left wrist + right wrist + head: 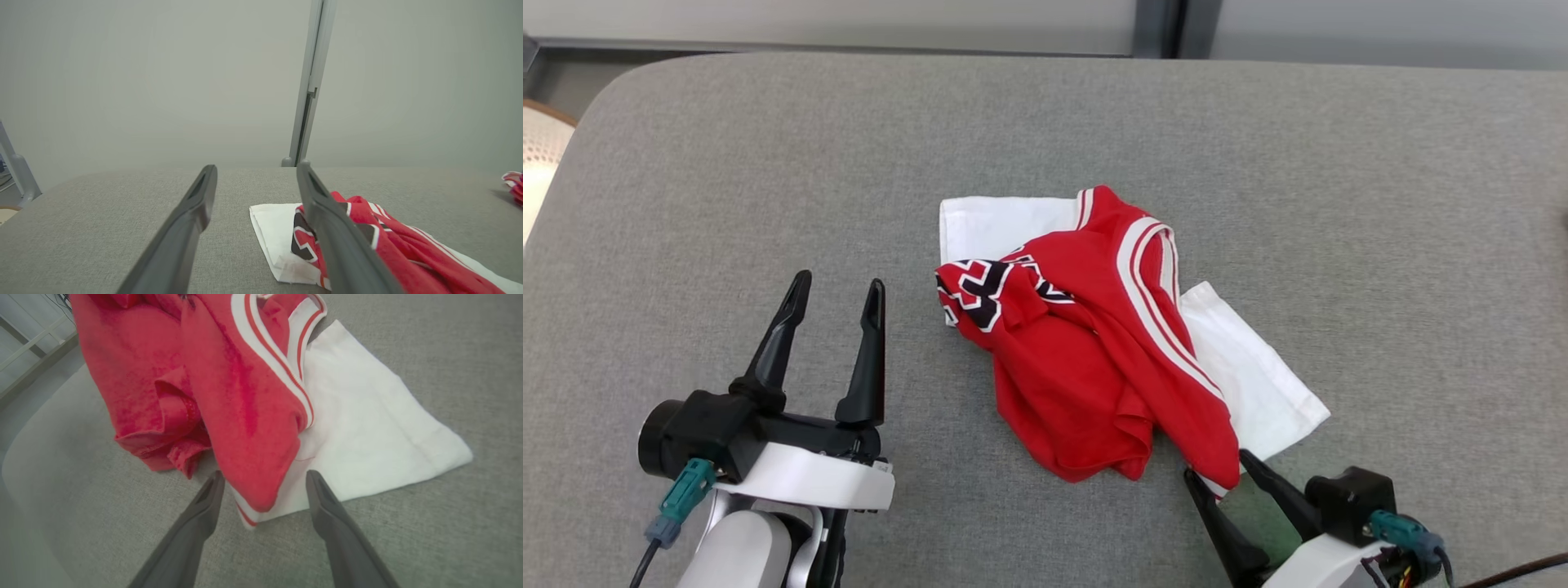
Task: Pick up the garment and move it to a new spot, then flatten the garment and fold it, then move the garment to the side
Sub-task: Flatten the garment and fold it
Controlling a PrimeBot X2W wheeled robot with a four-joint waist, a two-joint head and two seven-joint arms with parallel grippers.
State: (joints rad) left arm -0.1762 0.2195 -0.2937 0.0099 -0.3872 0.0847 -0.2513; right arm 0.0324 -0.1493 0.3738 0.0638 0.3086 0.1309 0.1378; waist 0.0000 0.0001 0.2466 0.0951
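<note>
At the head view's lower left, the left gripper [840, 282] stands wide open and empty. At centre the garment [1086, 351] lies crumpled on the grey table [686, 163], so picking up, flattening and folding all seem left. At lower right the right gripper [1217, 465] gapes, gripping nothing; its wrist view adds the hem's striped tip [255, 500] between its fingers [327, 506].

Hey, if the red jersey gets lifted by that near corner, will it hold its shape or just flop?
Probably flop: the red jersey lies crumpled in soft folds, so it should hang and unfurl from the corner lying between the fingers of the open right end effector. It looks thin and light. It overlaps the white cloth, so that may drag along.
</note>
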